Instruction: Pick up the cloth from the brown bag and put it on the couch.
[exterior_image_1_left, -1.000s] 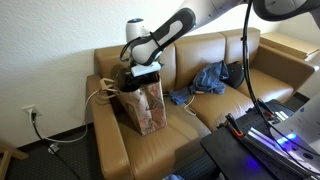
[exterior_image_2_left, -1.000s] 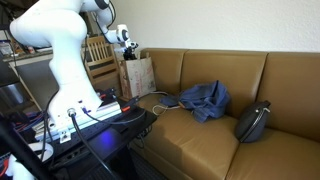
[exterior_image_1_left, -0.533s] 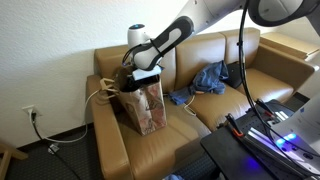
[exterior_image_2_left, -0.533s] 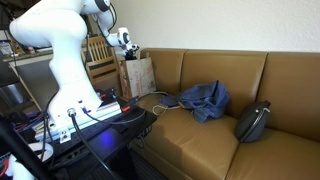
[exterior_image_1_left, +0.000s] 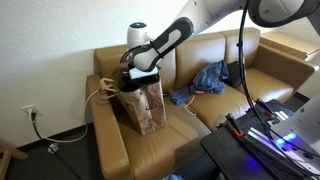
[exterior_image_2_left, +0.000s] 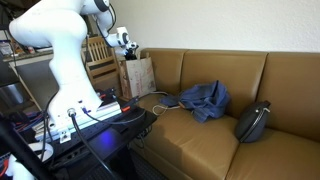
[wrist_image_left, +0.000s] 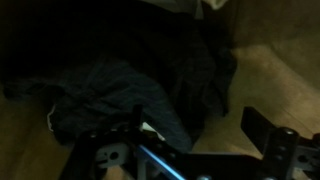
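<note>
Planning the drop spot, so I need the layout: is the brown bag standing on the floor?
No, the brown bag stands upright on a seat cushion of the couch.

arm (exterior_image_1_left: 185, 22): glossy white rounded shells, dark grey bands at joints | base links (exterior_image_2_left: 60, 60): bulky, white, smooth | wrist cap (exterior_image_1_left: 138, 29): white dome | end effector (exterior_image_1_left: 141, 73): black, boxy; dark angular fingers (wrist_image_left: 272, 150) in wrist view | cable (exterior_image_1_left: 244, 60): thin, black

The couch (exterior_image_1_left: 200, 50) looks like smooth leather, the brown bag (exterior_image_1_left: 145, 105) matt paper, the cloth (wrist_image_left: 110, 95) soft fabric.
</note>
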